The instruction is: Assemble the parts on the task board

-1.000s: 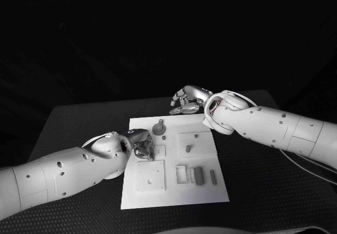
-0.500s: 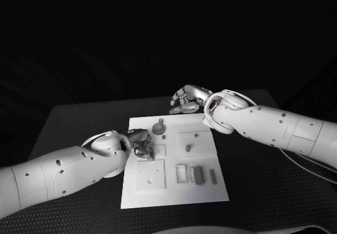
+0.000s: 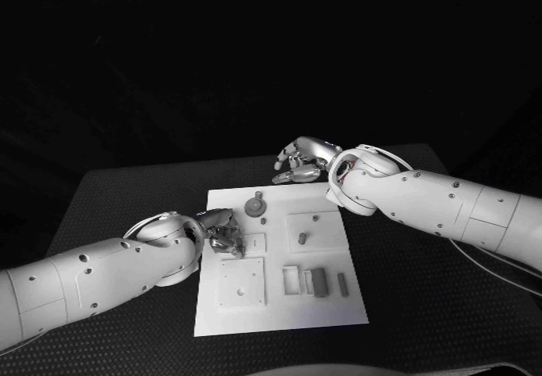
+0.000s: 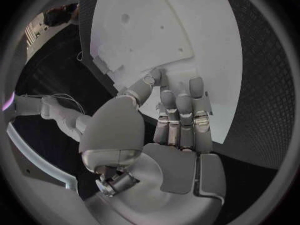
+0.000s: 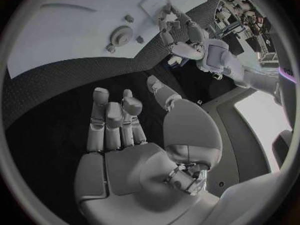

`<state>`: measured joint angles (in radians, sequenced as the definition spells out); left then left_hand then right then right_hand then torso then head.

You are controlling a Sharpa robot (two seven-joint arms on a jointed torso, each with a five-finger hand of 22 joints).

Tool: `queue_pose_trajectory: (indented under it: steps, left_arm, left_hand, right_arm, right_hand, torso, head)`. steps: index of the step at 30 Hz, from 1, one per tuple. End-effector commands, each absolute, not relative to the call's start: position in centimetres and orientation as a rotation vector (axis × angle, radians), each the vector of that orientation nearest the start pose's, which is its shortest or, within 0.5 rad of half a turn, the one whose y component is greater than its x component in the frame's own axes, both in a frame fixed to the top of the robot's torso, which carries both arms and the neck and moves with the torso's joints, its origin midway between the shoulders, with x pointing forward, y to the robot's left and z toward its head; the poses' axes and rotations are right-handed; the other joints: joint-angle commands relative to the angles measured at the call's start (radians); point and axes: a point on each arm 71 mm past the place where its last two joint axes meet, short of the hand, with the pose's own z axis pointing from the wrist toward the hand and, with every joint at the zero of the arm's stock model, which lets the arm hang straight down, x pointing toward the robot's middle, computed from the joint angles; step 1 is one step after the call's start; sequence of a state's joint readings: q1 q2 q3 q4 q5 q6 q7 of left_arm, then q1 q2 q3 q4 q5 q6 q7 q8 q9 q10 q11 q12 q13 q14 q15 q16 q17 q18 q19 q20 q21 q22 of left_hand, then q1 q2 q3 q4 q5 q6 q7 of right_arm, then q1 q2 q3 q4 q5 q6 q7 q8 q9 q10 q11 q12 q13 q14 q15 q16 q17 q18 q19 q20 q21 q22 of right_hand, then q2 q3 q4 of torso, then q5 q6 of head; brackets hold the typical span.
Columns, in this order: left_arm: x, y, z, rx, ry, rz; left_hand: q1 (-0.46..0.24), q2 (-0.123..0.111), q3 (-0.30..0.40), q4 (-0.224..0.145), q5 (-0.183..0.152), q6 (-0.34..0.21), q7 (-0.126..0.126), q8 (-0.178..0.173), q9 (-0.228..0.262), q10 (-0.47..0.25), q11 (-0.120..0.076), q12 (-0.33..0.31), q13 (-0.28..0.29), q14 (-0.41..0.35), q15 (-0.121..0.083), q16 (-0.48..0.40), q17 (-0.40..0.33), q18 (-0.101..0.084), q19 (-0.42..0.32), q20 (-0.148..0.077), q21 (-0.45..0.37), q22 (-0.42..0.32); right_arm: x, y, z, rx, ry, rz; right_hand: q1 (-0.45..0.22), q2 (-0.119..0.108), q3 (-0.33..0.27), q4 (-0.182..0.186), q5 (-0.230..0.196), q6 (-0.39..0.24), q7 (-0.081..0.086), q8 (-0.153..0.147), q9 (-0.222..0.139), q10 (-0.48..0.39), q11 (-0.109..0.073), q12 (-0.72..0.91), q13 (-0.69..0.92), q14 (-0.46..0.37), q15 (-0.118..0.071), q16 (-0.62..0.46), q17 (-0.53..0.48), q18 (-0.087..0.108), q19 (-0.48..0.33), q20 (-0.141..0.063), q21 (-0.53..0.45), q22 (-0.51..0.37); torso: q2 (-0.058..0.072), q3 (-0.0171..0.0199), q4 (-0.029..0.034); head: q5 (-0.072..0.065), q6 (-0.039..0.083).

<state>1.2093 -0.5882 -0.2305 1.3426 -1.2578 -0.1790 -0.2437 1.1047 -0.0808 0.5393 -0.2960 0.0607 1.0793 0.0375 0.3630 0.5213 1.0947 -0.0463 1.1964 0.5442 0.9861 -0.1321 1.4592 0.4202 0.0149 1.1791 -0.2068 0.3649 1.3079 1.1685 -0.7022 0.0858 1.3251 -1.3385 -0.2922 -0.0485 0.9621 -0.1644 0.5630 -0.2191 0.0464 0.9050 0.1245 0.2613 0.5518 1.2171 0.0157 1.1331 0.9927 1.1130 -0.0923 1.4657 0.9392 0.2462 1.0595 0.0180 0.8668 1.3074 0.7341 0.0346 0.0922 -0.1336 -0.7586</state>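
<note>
The left hand [image 3: 222, 233] hangs over the task board's [image 3: 283, 317] left edge and the right hand [image 3: 303, 162] beyond its far edge, leaving its near half unobstructed

In your left wrist view, the left hand [image 4: 169, 130] reaches out over the white task board [image 4: 206, 45], its fingers [image 4: 184, 105] held side by side and slightly bent, the thumb tip close to a raised square plate on the board, with black table [image 4: 262, 85] beyond.
</note>
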Motion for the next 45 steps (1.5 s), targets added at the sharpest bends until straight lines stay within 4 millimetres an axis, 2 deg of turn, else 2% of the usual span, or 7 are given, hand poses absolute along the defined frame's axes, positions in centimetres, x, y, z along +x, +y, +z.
queue_pose_trajectory:
  steps: [1, 15, 30, 45]
  left_arm:
    - [48.2, 13.6, -27.5, -0.029, 2.131, -0.629]
    - [49.1, 14.4, -26.8, -0.196, 2.155, -0.662]
    - [49.5, 14.5, -26.5, -0.202, 2.113, -0.631]
    - [49.7, 14.2, -25.6, -0.225, 1.982, -0.637]
  left_hand:
    - [-0.007, 0.009, 0.033, 0.026, -0.004, 0.027, 0.018, 0.008, 0.004, 0.002, -0.008, 0.003, -0.002, 0.0, -0.006, 0.003, -0.001, -0.015, -0.006, -0.002, 0.004, 0.023]
    - [-0.023, 0.009, 0.035, 0.021, -0.004, 0.041, 0.012, 0.021, 0.014, 0.006, -0.013, 0.006, -0.003, 0.004, -0.008, 0.007, -0.004, -0.015, -0.003, -0.004, 0.008, 0.023]
    - [-0.052, 0.014, 0.028, 0.028, -0.004, 0.061, -0.003, 0.046, 0.033, 0.028, -0.028, 0.02, -0.001, 0.024, -0.018, 0.023, -0.004, -0.015, 0.017, -0.014, 0.022, 0.024]
    - [-0.096, 0.011, 0.032, 0.038, 0.059, 0.104, -0.031, 0.086, 0.074, 0.085, -0.056, 0.042, 0.001, 0.079, -0.047, 0.049, 0.0, -0.015, 0.067, -0.039, 0.056, 0.024]
  right_arm:
    - [53.0, -18.7, -17.0, 0.001, 1.628, 0.737]
    - [53.1, -18.9, -17.0, 0.005, 1.629, 0.732]
    - [53.1, -18.9, -17.0, 0.005, 1.628, 0.732]
    - [53.1, -18.9, -17.0, 0.006, 1.627, 0.731]
  right_hand:
    - [-0.011, -0.001, 0.001, 0.006, 0.002, 0.0, 0.004, -0.005, 0.001, -0.009, 0.0, -0.003, -0.001, -0.005, 0.002, -0.005, -0.001, 0.016, -0.004, 0.0, -0.005, 0.008]
    - [-0.01, -0.001, 0.002, 0.006, 0.002, -0.002, 0.004, -0.006, 0.001, -0.009, 0.0, -0.003, -0.001, -0.005, 0.002, -0.005, -0.001, 0.016, -0.005, 0.0, -0.006, 0.008]
    - [-0.008, -0.001, 0.002, 0.005, 0.002, -0.003, 0.005, -0.007, 0.001, -0.01, 0.0, -0.003, -0.001, -0.005, 0.002, -0.005, -0.001, 0.016, -0.005, -0.001, -0.006, 0.008]
    - [-0.008, -0.002, 0.002, 0.005, 0.002, -0.003, 0.005, -0.007, 0.001, -0.01, 0.0, -0.002, -0.001, -0.006, 0.002, -0.005, -0.001, 0.016, -0.005, -0.001, -0.006, 0.008]
  torso:
    - [0.0, 0.0003, 0.0]
    - [-0.001, -0.0001, 0.0009]
    - [0.0, -0.0008, 0.001]
    - [0.0, -0.0007, 0.0009]
  head:
    - [0.0, 0.0]
    - [0.002, 0.004]
    - [0.003, 0.006]
    - [0.006, 0.007]
